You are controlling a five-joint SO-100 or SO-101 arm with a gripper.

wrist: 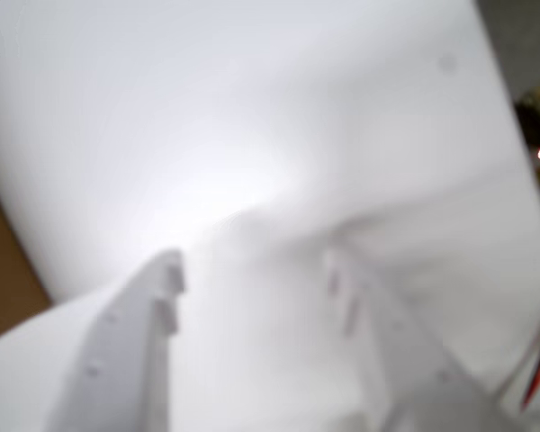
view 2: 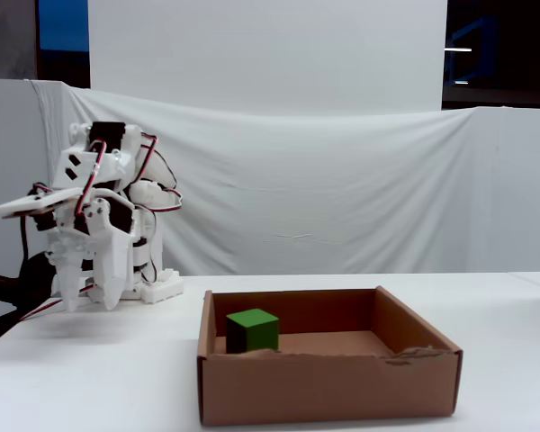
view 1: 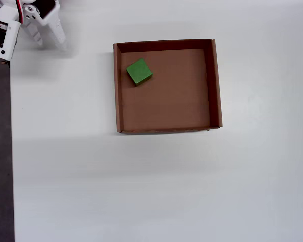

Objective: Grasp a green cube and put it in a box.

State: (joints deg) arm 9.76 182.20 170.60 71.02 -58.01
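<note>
Gripper (view 2: 88, 292) hangs released and empty, apparently folded near the arm's base, while the green cube (view 1: 139, 71) already rests inside the box (view 1: 216, 85) near one corner, so you should park well clear.

The wrist view is super soft, basically everything is out of focus, and a big washed-out glare patch sits just above the tips of the white plastic two-finger gripper (wrist: 252, 270), so the white tabletop (wrist: 252, 108) there loses all texture. A tiny red light blooms at the right edge.

The overhead view is sharp and evenly bright. Below the gripper (view 1: 48, 41) there's only a faint grey smudge of shadow, while the shallow brown cardboard box (view 1: 216, 85) well off to its right has darker inner walls.

The fixed view is crisp too, lit softly from the front, with dark corners up top and a mild shadow under the gripper (view 2: 85, 301).
</note>
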